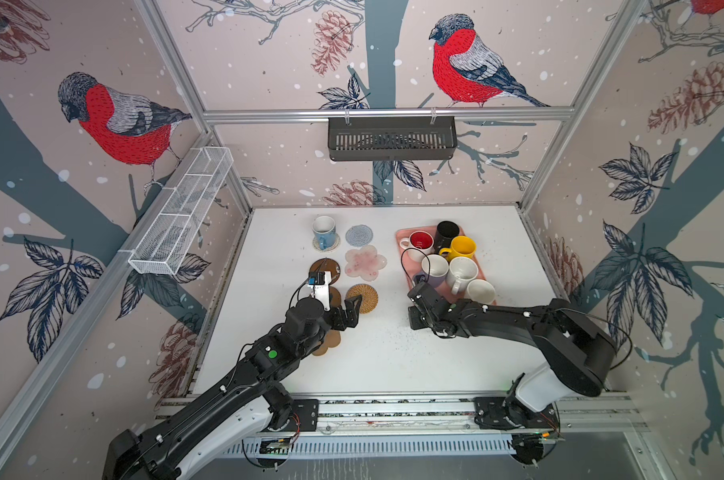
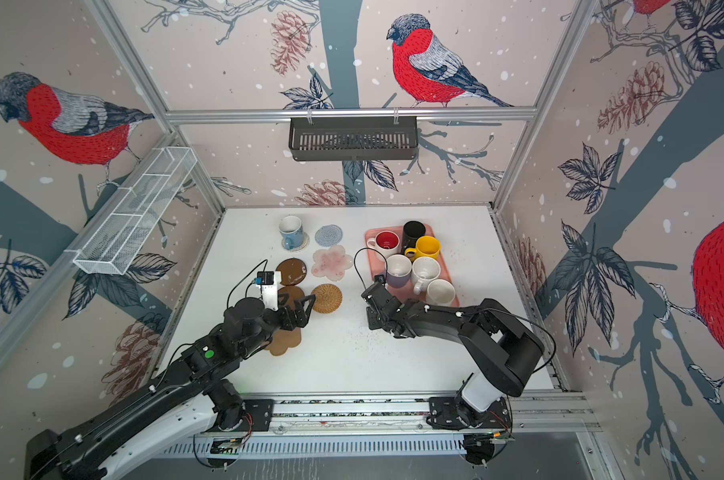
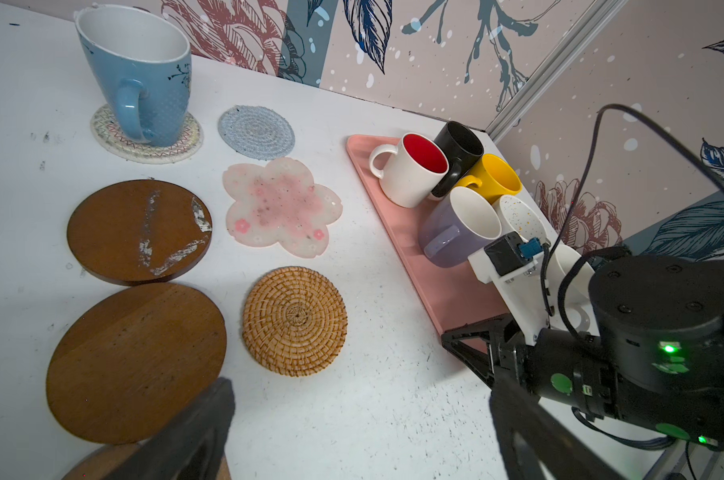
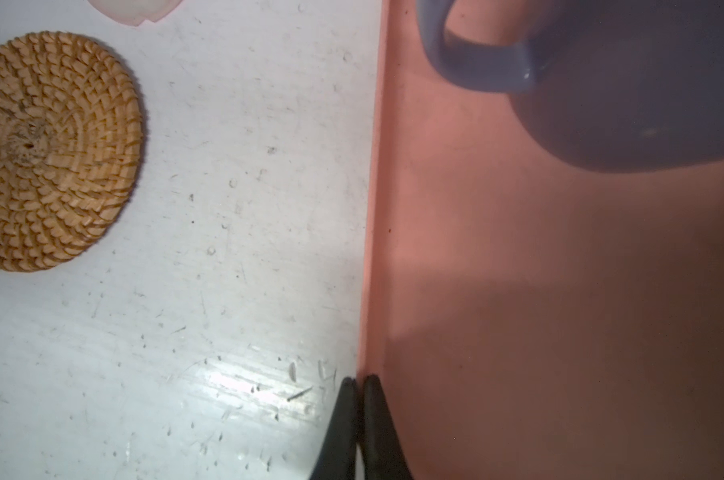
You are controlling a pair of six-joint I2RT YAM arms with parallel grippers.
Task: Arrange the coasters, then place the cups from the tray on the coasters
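On scuffed white tabletop (image 1: 393, 361) inside bird-wallpaper walls (image 1: 269, 62) | left claw (image 2: 297, 301) spread wide | right claw (image 4: 361, 380) closed at tray (image 4: 560, 291) rim

A white, scuffed worktop (image 1: 393, 361) lies at the bottom. Above its far edge hangs a dark slotted basket (image 1: 391, 139), and above its left edge a white wire-mesh rack (image 1: 181, 212). Bullfinch wallpaper (image 1: 464, 62) rises around it.

Lab robot cell: silver aluminium-profile frame (image 1: 385, 113), bird-print wallpaper panels (image 1: 269, 62) as walls, white tabletop (image 1: 393, 361), black-and-white robot arms (image 1: 501, 320) bolted to metal rail (image 1: 393, 409) along bottom edge.
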